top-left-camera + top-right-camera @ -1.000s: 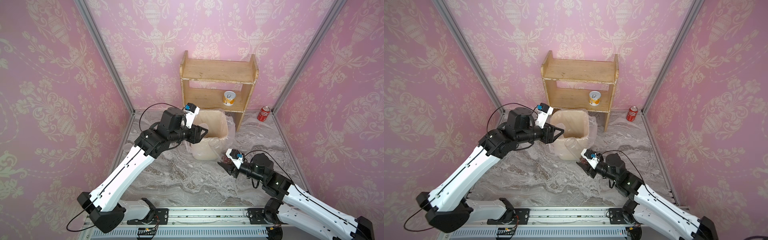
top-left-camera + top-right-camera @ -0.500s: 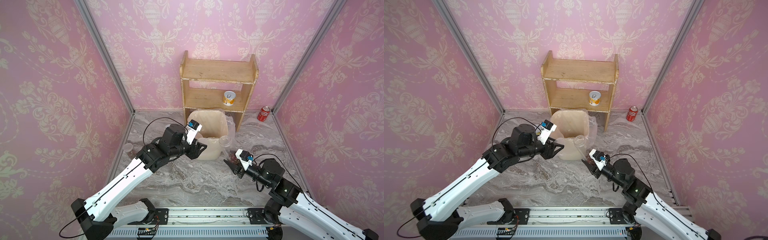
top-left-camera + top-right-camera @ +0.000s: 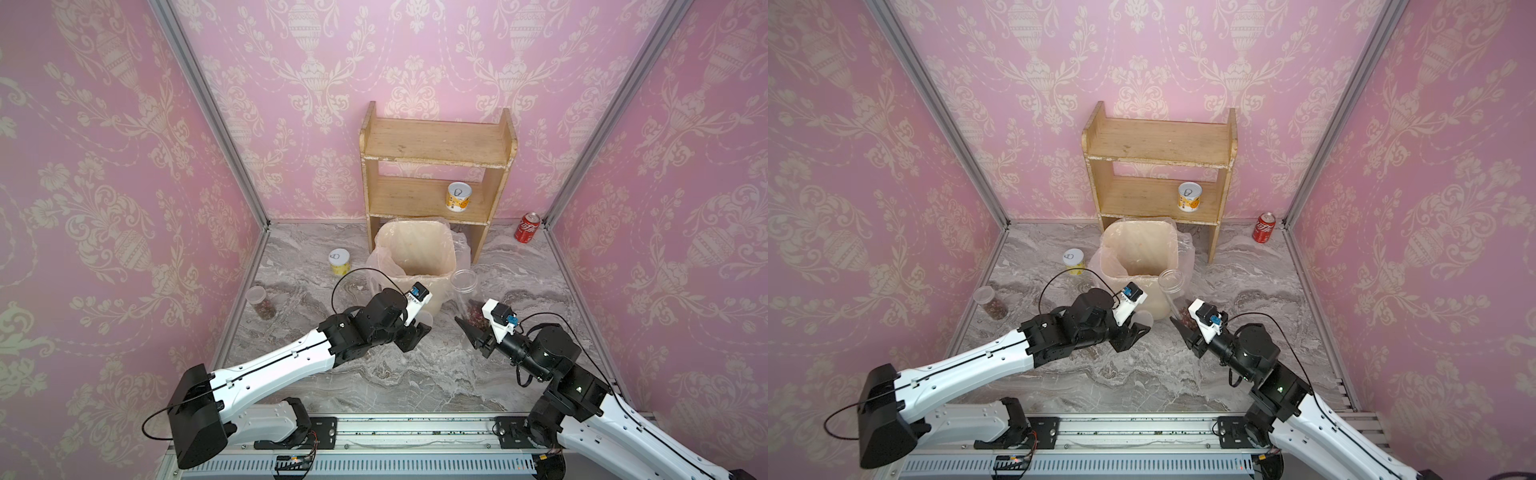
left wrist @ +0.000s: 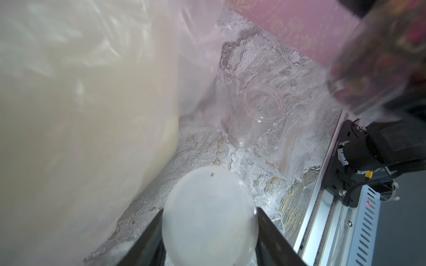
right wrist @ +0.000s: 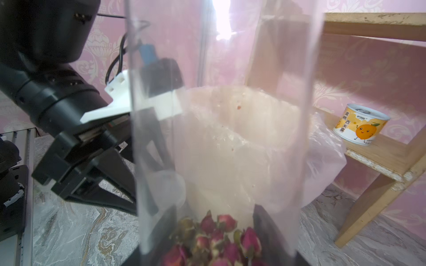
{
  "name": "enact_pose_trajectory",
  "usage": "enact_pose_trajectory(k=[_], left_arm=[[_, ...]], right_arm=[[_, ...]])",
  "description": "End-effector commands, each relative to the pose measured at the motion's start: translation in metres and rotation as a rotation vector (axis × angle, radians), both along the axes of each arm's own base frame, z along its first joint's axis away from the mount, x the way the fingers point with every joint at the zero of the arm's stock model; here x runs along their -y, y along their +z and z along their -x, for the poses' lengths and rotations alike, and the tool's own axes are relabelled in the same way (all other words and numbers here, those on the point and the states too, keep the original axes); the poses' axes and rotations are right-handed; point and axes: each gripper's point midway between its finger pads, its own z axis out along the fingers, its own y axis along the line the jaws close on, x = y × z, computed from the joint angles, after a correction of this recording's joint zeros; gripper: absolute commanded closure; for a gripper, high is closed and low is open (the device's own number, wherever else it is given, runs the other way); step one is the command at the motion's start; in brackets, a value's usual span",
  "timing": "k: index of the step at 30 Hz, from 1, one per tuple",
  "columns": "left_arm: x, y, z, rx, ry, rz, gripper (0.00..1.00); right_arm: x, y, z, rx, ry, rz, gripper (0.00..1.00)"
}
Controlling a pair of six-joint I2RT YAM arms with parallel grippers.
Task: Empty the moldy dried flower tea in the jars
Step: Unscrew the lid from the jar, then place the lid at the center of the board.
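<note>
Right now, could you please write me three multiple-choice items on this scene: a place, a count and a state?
1. The red cola can stands: A on the shelf's top board; B on its lower board; C on the marble surface beside it.
2. Yellow-and-white tins in view: A one; B two; C four.
3. The left gripper is: A shut on a translucent lid; B open and empty; C out of view.
C: it stands on marble. B: one shelved, one on marble. A: the lid sits between its fingers.
</note>
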Motion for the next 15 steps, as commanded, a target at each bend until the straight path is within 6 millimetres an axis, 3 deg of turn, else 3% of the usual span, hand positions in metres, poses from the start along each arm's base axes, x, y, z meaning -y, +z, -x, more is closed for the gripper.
enact_pose_trajectory(k=[1, 15], left_arm=[[0.004, -0.012, -0.008, 0.066, 0.021, -0.005, 0.73], [0.012, -0.092, -0.013, 0.104, 0.066, -0.050, 0.71]], right_arm=[[0.005, 0.005, 0.000, 0.009, -0.022, -0.028, 0.74], [0.002, 0.004, 0.000, -0.003, -0.012, -0.017, 0.74]])
